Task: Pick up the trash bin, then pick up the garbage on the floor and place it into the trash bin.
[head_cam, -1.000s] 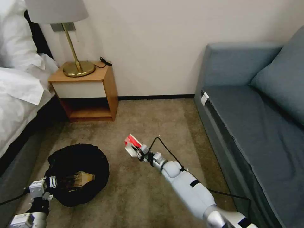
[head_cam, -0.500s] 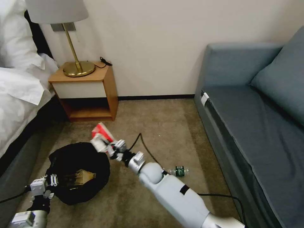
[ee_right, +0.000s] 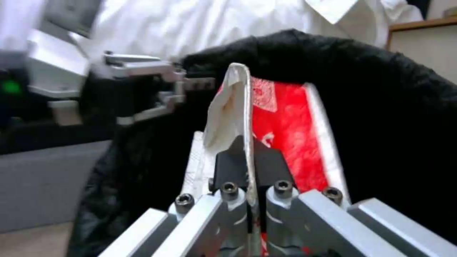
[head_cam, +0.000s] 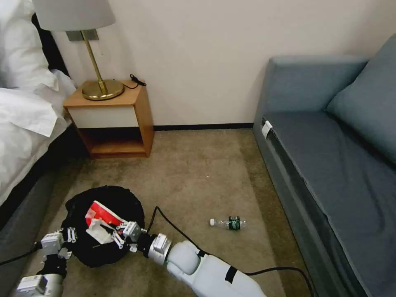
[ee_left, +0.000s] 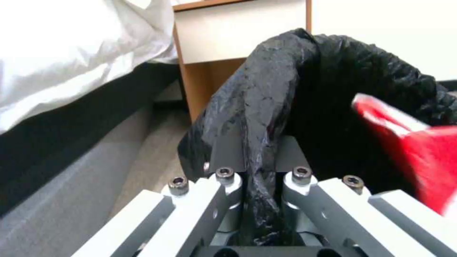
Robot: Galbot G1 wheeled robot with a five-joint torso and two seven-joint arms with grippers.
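The trash bin (head_cam: pixel 123 198), lined with a black bag, is at the lower left of the head view. My left gripper (head_cam: pixel 69 236) is shut on its near rim; the left wrist view shows the bag's fold (ee_left: pixel 259 142) pinched between the jaws. My right gripper (head_cam: pixel 119 234) is shut on a red-and-white wrapper (head_cam: pixel 99 211) and holds it over the bin's opening. In the right wrist view the wrapper (ee_right: pixel 285 128) stands up between the fingers, with the bin's black rim (ee_right: pixel 381 92) behind. A small clear bottle with a green label (head_cam: pixel 229 223) lies on the carpet to the right.
A wooden nightstand (head_cam: pixel 111 119) with a brass lamp (head_cam: pixel 101 88) stands against the back wall. The bed (head_cam: pixel 24 123) runs along the left and a blue-grey sofa (head_cam: pixel 330 156) along the right. Open carpet (head_cam: pixel 198 173) lies between them.
My right arm has swung left and up, carrying the red-and-white wrapper from above the carpet to over the bin's opening. The bottle has come into view. The left gripper keeps its hold.
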